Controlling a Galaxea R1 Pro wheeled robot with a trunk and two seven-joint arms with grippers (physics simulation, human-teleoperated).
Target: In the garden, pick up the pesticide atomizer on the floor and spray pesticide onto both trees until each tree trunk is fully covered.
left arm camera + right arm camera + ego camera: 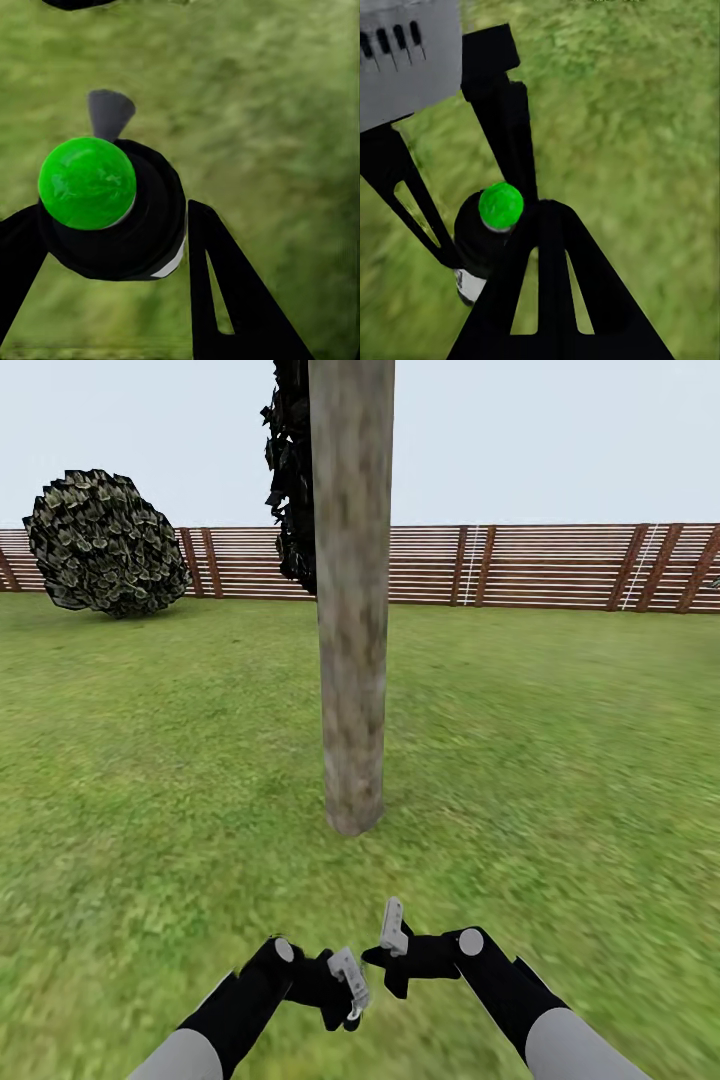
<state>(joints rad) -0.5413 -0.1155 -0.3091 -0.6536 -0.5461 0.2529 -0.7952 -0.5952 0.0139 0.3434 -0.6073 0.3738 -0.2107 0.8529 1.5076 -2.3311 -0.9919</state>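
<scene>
The pesticide atomizer (142, 240), a black bottle with a bright green round cap (87, 182) and a grey nozzle (110, 112), sits between the black fingers of my left gripper (112, 217), which is shut on it over the grass. The right wrist view shows the same atomizer (484, 240) in the left gripper's grasp, with my right gripper (547, 217) close beside it, fingers together and holding nothing. In the head view both grippers hang low in front of me, left (345, 985) and right (392, 935). A thick pale mottled tree trunk (352, 610) rises straight ahead, a short way beyond them.
Green lawn (560, 760) lies all around the trunk. A brown slat fence (540, 565) closes the far side. A round leafy bush (105, 540) stands at the far left, and a dark conifer (292, 480) rises behind the trunk.
</scene>
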